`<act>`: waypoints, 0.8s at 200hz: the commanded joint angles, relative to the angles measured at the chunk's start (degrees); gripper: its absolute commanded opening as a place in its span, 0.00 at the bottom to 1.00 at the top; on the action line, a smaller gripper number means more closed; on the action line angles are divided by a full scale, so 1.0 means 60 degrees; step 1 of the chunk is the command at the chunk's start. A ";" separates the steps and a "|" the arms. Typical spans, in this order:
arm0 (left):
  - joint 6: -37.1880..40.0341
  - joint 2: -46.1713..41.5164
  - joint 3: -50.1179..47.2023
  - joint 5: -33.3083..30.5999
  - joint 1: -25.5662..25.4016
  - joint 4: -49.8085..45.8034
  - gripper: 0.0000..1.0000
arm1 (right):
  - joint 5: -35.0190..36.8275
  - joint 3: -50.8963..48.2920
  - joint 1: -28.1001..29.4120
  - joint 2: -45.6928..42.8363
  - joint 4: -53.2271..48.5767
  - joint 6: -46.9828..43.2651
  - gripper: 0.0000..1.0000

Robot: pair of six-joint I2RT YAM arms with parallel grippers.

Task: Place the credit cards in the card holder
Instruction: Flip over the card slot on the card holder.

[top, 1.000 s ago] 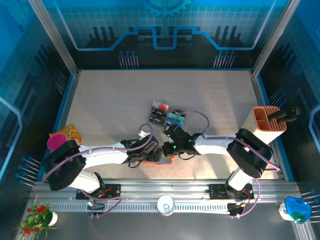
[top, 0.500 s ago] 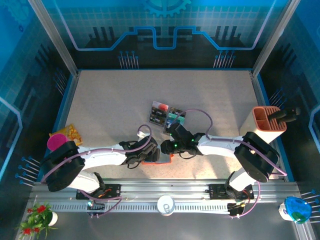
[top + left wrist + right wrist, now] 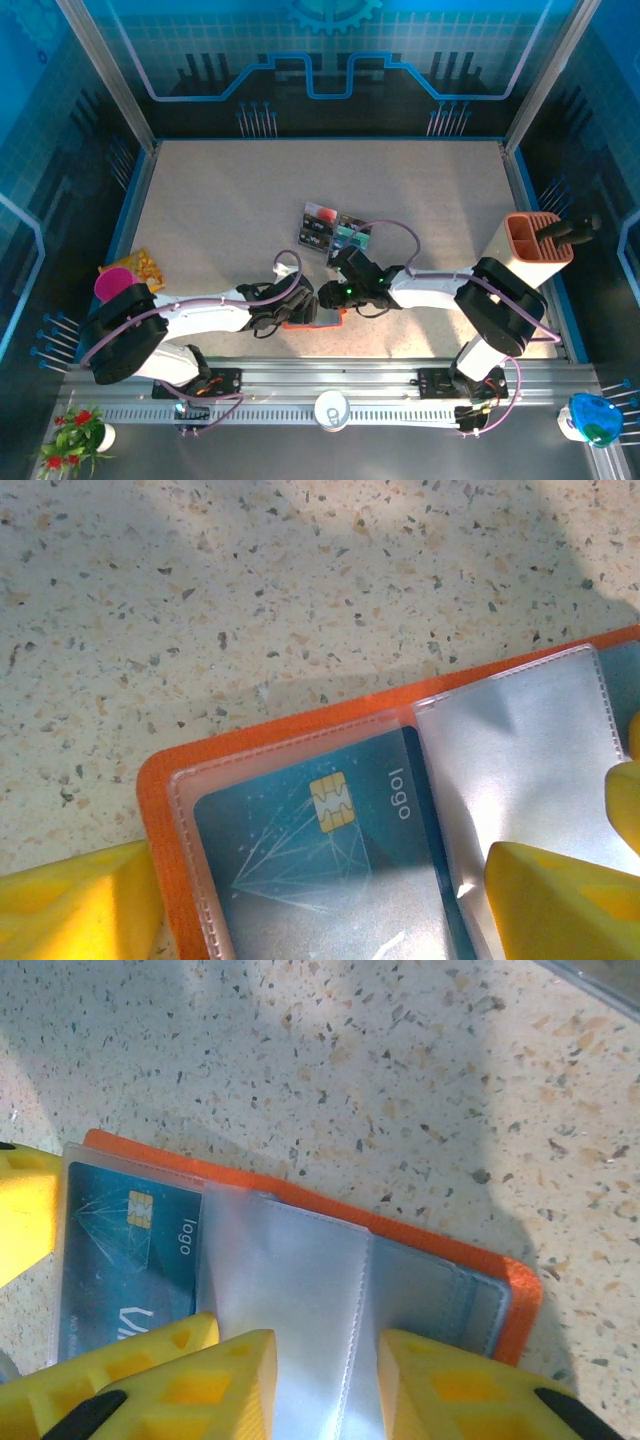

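The orange card holder (image 3: pixel 318 318) lies open on the table between my two grippers. A teal credit card (image 3: pixel 320 840) with a gold chip and the word "logo" sits inside its left clear sleeve (image 3: pixel 120 1260). My left gripper (image 3: pixel 315 880) is open, one yellow finger outside the holder's (image 3: pixel 160 780) left edge and the other on the clear middle sleeve. My right gripper (image 3: pixel 325 1380) is open a little, its fingers (image 3: pixel 440 1390) standing on either side of the sleeve seam over the holder (image 3: pixel 510 1300). More credit cards (image 3: pixel 318 228) stand in a clear tray behind.
A tall beige-and-orange box (image 3: pixel 535 250) stands at the right edge. A snack bag with a pink object (image 3: pixel 125 272) lies at the left. The clear tray (image 3: pixel 350 238) is just beyond the right gripper (image 3: pixel 332 298).
My right gripper has gone from shut to slightly open and shifted a little left over the holder. The left gripper's jaws have narrowed slightly.
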 commanded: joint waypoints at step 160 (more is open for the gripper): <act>-0.0019 -0.0405 -0.0209 0.0169 -0.0083 -0.0035 0.91 | -0.1895 0.0158 -0.0271 0.0320 0.0936 0.0656 0.33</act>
